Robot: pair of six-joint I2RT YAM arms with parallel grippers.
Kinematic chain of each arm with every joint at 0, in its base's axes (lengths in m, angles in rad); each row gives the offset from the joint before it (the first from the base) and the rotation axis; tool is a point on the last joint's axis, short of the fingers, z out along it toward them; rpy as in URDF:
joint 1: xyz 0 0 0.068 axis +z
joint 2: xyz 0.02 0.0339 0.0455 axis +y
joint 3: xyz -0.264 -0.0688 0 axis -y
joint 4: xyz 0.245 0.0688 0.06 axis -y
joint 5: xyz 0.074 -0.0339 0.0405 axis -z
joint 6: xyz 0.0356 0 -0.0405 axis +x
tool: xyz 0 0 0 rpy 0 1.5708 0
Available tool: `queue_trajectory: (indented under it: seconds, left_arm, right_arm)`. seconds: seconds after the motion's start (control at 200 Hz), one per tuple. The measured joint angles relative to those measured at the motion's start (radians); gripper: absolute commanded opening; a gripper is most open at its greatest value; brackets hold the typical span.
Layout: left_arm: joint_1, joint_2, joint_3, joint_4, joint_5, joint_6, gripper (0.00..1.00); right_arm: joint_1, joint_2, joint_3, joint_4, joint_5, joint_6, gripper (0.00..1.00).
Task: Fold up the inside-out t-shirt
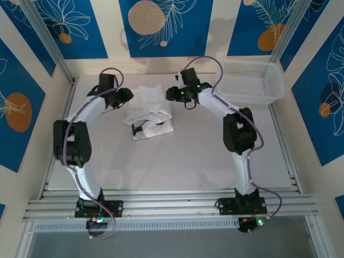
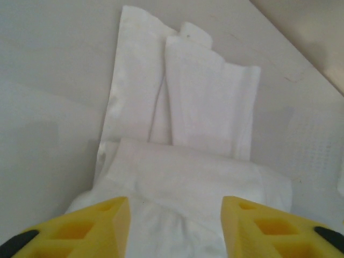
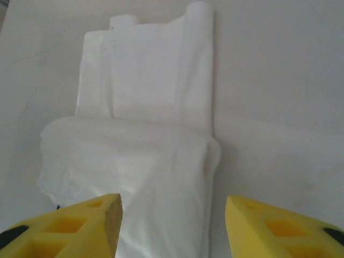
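**A:** Our t-shirt [image 1: 149,115] lies on the table [image 1: 188,161] as a compact bundle between our two grippers. A doubled layer sits nearest the fingers, with two narrower panels beyond it.

**B:** Our left gripper [image 2: 176,215] has its jaws apart with nothing clamped. Our right gripper [image 3: 173,215] is the same, and fabric lies well below both.

**A:** We judge the main risk to be a fingertip snagging that thin top layer if we reach down, which would drag the fold open.

**B:** Agreed. The rolled edge beneath our right fingers also looks puffy and may spring back. The basket [image 1: 252,80], beyond our right gripper, is well apart.
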Motion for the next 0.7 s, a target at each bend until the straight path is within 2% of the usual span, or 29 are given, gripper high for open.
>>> queue_trajectory:
  seconds: [0.17,0.27,0.425,0.585,0.645,0.7]
  left_arm:
    - [-0.027,-0.348,-0.260,0.012,-0.040,0.032,0.50]
    - [-0.062,-0.447,-0.385,0.024,-0.045,0.039,0.49]
    - [-0.095,-0.340,-0.498,0.040,-0.031,0.038,0.49]
    - [-0.114,-0.206,-0.500,0.060,-0.008,0.036,0.49]
    - [-0.121,-0.169,-0.484,0.070,0.003,0.034,0.47]
    - [-0.127,-0.140,-0.469,0.085,0.011,0.025,0.44]
  right_arm:
    - [-0.010,-0.303,-0.443,0.167,-0.037,0.048,0.53]
    - [0.005,-0.331,-0.576,0.253,-0.061,0.085,0.53]
    - [0.027,-0.219,-0.600,0.317,-0.085,0.126,0.52]
    - [0.043,-0.129,-0.573,0.338,-0.106,0.152,0.48]
    - [0.051,-0.099,-0.549,0.341,-0.113,0.162,0.44]
    - [0.058,-0.079,-0.532,0.349,-0.119,0.171,0.35]
